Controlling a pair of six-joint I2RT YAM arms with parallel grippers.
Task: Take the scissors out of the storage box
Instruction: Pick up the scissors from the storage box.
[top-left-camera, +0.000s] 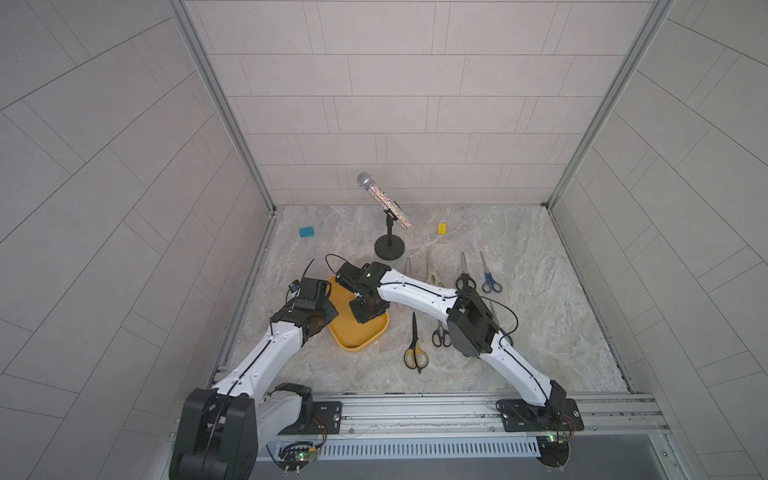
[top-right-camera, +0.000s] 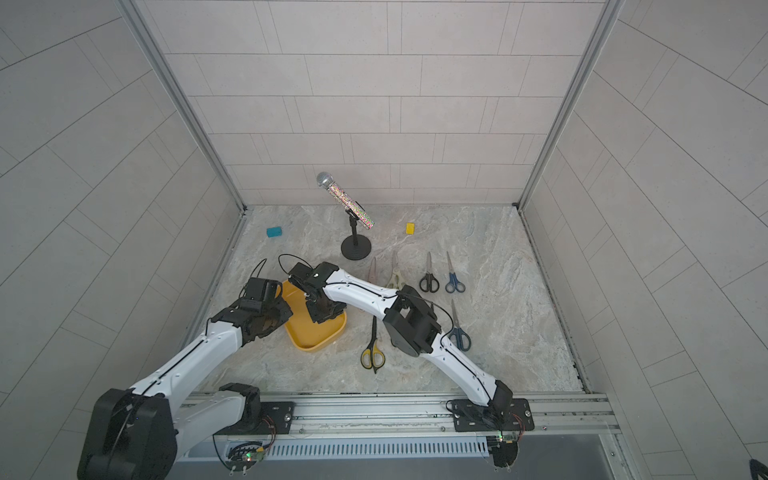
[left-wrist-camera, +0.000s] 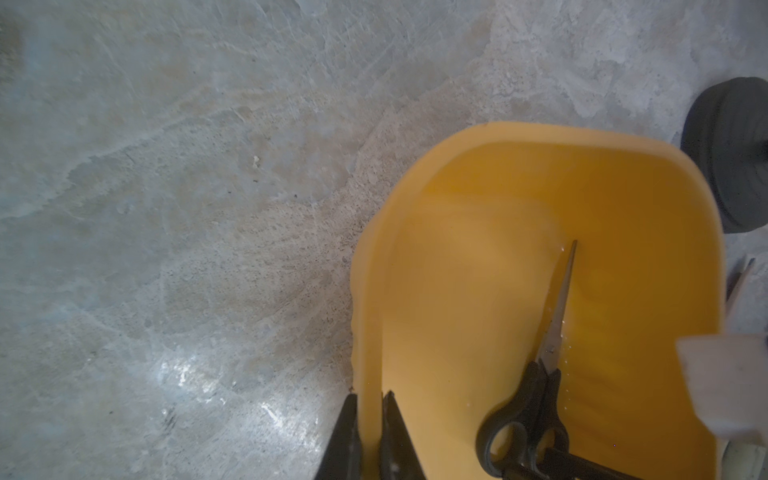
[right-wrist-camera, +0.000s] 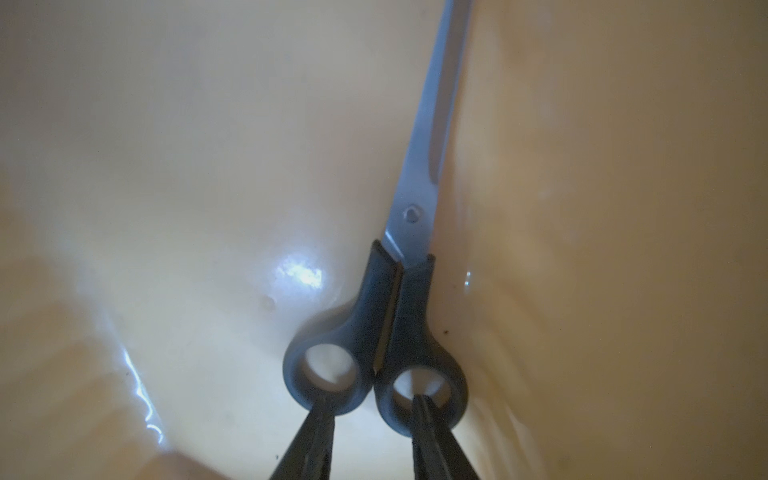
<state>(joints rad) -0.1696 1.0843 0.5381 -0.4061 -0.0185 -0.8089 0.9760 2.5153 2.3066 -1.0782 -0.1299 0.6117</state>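
Gleaming marbled tabletop (top-left-camera: 540, 332), pale tiled walls (top-left-camera: 395, 104)

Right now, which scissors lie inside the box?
The black-handled pair at the right claw, alone in the box; the others lie out on the table.

Microphone (top-left-camera: 383, 198) on stand (top-left-camera: 389, 248), blue block (top-left-camera: 306, 232), yellow block (top-left-camera: 442, 228)

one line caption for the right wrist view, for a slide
Close-up: right tool open over the handle loops of black-handled scissors in the yellow storage box.
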